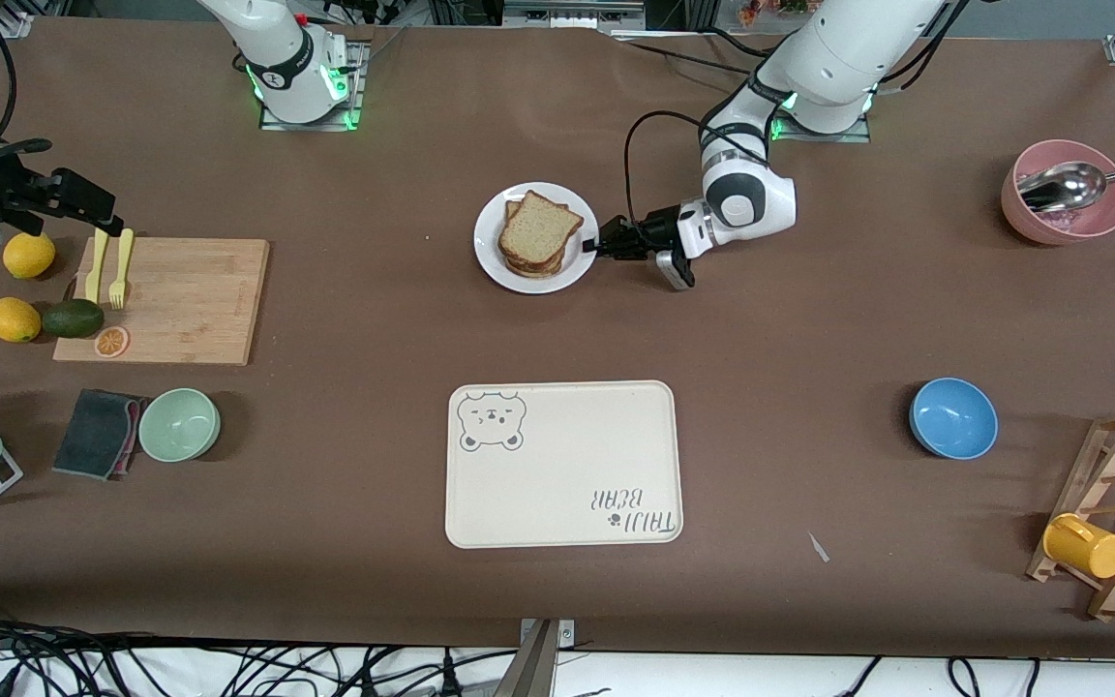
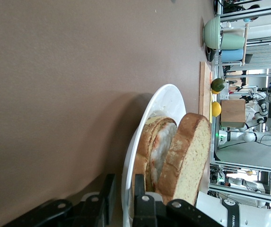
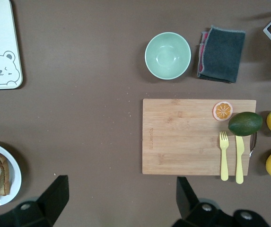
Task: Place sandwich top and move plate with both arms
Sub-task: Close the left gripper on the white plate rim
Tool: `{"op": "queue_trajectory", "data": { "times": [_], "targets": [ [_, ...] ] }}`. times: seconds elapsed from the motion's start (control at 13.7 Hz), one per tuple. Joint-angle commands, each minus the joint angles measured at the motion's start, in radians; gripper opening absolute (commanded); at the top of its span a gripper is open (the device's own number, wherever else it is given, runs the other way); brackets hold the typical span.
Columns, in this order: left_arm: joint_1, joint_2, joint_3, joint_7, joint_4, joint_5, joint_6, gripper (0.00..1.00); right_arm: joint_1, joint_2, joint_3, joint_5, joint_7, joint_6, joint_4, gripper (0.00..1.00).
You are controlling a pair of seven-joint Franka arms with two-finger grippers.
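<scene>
At the plate's (image 1: 490, 261) rim, the left hand (image 1: 599, 245) pinches the edge—seat it squarely under the sandwich top (image 1: 538, 230); the right hand (image 3: 121, 198), jaws spread, waits over the tabletop's end.

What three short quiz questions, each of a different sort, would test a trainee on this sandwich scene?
1. True or false: the top slice already lies on the stack on the plate.
2. Which gripper is at the plate's rim? A) left gripper B) right gripper
3. Fill in: the tray lies ____ to the front camera than the plate.

Key
1. True; it leans on the lower slices.
2. A; its fingers straddle the rim at the end toward the left arm. The right gripper hangs open above the table near the cutting board.
3. nearer
</scene>
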Motion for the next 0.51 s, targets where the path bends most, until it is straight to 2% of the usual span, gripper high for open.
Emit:
{"op": "queue_trajectory", "data": {
  "times": [0.0,0.44],
  "targets": [
    [-0.003,-0.007,-0.009,0.039,-0.007,-0.047,0.007,0.16,0.008,-0.006,-0.004,-0.009,0.006,-0.016,0.009,1.0],
    [-0.003,-0.01,-0.012,0.039,-0.007,-0.049,0.007,0.11,0.008,-0.006,-0.004,-0.009,0.006,-0.016,0.009,1.0]
  ]
}}
